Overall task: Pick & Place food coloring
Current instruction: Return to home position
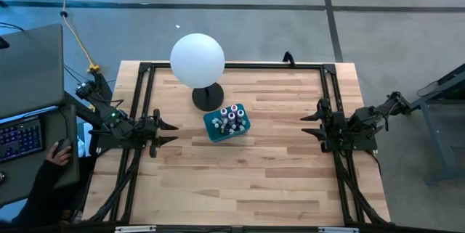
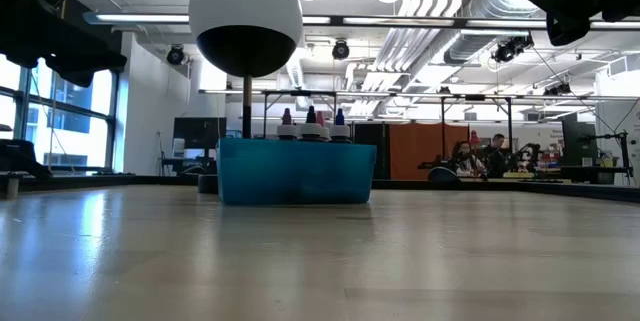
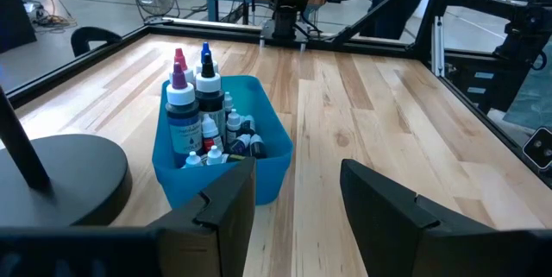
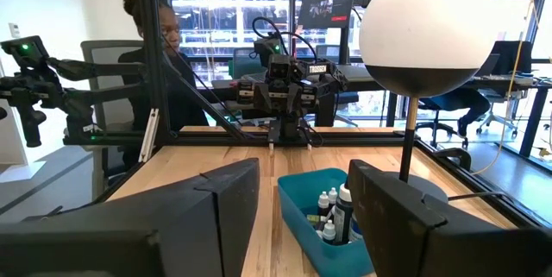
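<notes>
Left gripper (image 1: 169, 133): fingers spread, nothing between them. It is held well above the table at its left edge, pointing inward toward the middle. The left wrist view shows bare wood in the gap between the two dark fingers (image 3: 228, 199).

Right gripper (image 1: 309, 125): fingers likewise parted and empty. It sits at the right edge of the table and faces the left one across the board. Both arms are drawn back to their own sides, well apart from the container.

Blue container (image 1: 213, 130): an open-topped rectangular tub between the two grippers, nearer the left one and set at a slight angle to the table edges.

Food coloring (image 1: 231, 118): every bottle in sight is inside the blue container. Taller bottles stand upright with red, blue and dark tips (image 3: 200, 109) above the rim; smaller ones lie or lean lower down.

Ball lamp (image 1: 197, 60): a white globe on a thin stem. Its dark round base (image 1: 208, 96) is just beside the container, on the far side.

Person (image 4: 155, 31): seated beyond the left edge, one hand (image 1: 58, 153) by a keyboard (image 1: 18, 139).
</notes>
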Robot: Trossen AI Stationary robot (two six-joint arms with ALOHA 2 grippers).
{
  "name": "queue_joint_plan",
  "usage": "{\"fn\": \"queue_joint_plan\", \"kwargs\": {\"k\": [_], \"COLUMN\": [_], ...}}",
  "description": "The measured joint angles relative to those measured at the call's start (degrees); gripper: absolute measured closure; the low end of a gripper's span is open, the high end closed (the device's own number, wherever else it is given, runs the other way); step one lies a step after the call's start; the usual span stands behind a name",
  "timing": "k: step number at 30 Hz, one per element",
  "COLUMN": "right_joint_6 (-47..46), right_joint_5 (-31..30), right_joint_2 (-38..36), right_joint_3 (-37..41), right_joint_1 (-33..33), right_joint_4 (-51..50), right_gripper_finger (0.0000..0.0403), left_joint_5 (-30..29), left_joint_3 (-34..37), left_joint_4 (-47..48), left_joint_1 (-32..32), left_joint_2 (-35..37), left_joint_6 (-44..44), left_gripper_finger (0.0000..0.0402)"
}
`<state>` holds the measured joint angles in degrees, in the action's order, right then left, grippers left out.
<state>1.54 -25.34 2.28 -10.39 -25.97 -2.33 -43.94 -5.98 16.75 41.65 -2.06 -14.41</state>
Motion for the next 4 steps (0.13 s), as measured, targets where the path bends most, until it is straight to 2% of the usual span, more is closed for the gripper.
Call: {"fn": "queue_joint_plan", "kwargs": {"k": [4], "right_joint_6": [-0.01], "right_joint_5": [0.0], "right_joint_2": [0.0], "right_joint_3": [0.0], "right_joint_1": [0.0], "right_joint_4": [-0.01], "right_gripper_finger": [0.0231], "left_joint_5": [0.0], "left_joint_3": [0.02], "left_joint_4": [0.0], "left_joint_1": [-0.02], "left_joint_2": [0.0], "left_joint_6": [-0.02], "left_gripper_finger": [0.0234]}}
